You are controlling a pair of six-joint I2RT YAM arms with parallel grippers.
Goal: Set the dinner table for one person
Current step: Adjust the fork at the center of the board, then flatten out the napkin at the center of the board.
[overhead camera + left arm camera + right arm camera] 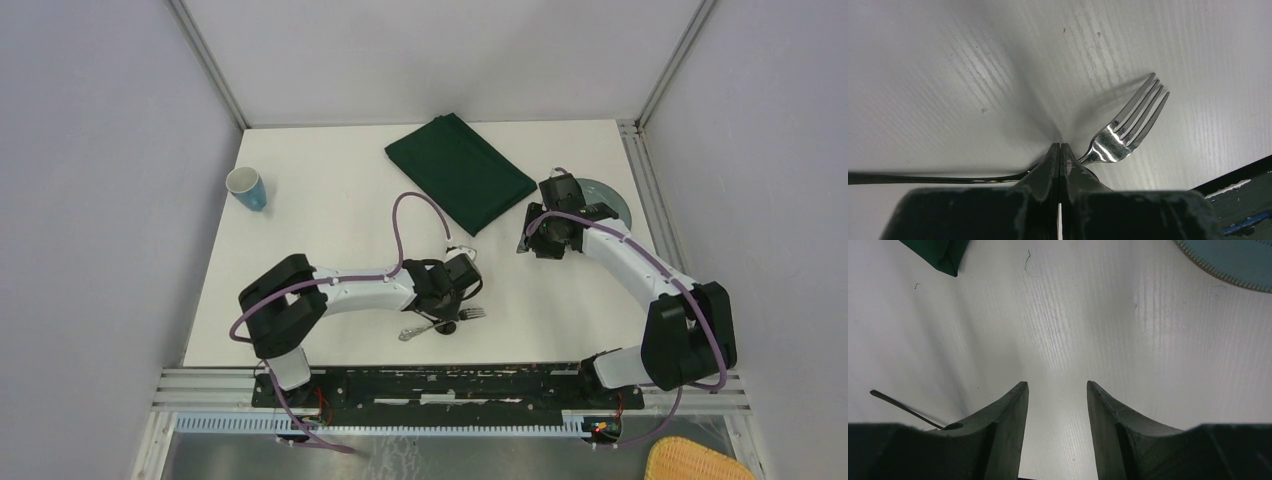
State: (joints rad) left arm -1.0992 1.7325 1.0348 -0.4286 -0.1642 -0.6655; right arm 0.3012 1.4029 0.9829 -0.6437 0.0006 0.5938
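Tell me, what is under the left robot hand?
A silver fork lies on the dinner table beneath the shut left gripper. Its prongs and handle show; the fingertips hide its neck.

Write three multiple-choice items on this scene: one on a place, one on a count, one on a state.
1. The light blue paper cup stands on the flat white dinner table
A. by its left edge
B. at its centre
C. by its right edge

2. How many tines has the shiny metal fork?
A. three
B. four
C. five

3. The right gripper is
A. open and empty
B. shut on the fork
C. shut on the cup

Answers:
1 A: the overhead view shows the cup close to the left edge.
2 B: the left wrist view shows four separate tines.
3 A: only bare table shows between its parted fingers.
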